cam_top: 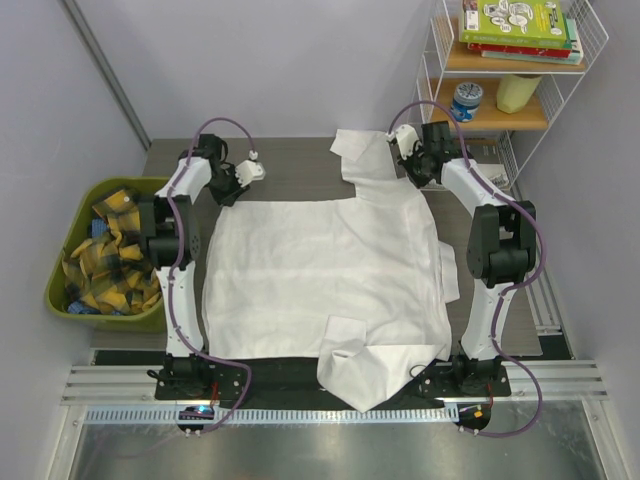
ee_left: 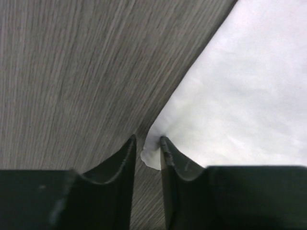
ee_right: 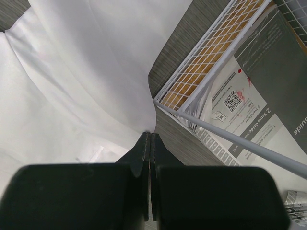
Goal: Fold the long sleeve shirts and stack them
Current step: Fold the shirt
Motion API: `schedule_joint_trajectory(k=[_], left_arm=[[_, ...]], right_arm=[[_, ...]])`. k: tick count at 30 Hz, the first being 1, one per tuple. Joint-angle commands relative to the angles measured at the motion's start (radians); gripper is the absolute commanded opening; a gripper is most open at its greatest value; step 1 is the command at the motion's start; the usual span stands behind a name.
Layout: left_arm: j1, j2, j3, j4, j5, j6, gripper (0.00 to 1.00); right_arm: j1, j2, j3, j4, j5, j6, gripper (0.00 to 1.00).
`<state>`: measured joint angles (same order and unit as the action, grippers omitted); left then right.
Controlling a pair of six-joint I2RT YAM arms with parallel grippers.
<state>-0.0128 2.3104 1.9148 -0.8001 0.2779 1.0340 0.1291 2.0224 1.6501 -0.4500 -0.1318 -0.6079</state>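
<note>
One white long sleeve shirt (cam_top: 320, 270) lies spread flat over the table, one sleeve (cam_top: 358, 155) reaching toward the back and the other (cam_top: 365, 370) folded over the front hem. My left gripper (cam_top: 226, 194) is at its back left corner. In the left wrist view the gripper (ee_left: 147, 140) stands narrowly open, with the cloth corner (ee_left: 152, 155) between the fingertips and touching only the right one. At the back right shoulder, my right gripper (cam_top: 414, 176) is shut on the shirt's edge (ee_right: 120, 86); folds run up to its tips (ee_right: 150, 134).
A green bin (cam_top: 60, 290) of yellow-and-black plaid cloths stands left of the table. A white wire shelf (cam_top: 520, 90) with books, a can and a cup is at the back right; its lower rack (ee_right: 206, 72) holds printed papers close beside my right gripper.
</note>
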Motion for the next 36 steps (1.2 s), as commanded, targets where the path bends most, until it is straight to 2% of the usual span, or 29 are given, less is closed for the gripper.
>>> schedule_joint_trajectory(k=[1,5,15,19,27,36], left_arm=[[0.005,0.011,0.058,-0.077,0.043,0.026,0.21],[0.005,-0.005,0.075,-0.106,0.058,0.018,0.00],[0.008,-0.163,0.009,-0.045,0.087,-0.023,0.00],[0.040,-0.259,-0.078,-0.048,0.104,0.024,0.00],[0.054,-0.459,-0.357,-0.014,0.133,0.138,0.00],[0.059,-0.601,-0.491,-0.068,0.155,0.233,0.00]], right_arm=[[0.001,-0.024,0.059,0.010,0.004,-0.012,0.01],[0.003,-0.025,0.076,0.001,0.006,-0.013,0.01],[0.003,-0.103,0.082,-0.047,-0.009,-0.024,0.01],[0.001,-0.174,0.027,-0.067,-0.020,-0.032,0.01],[0.000,-0.321,-0.096,-0.125,-0.057,-0.046,0.01],[0.000,-0.442,-0.246,-0.202,-0.097,-0.070,0.01]])
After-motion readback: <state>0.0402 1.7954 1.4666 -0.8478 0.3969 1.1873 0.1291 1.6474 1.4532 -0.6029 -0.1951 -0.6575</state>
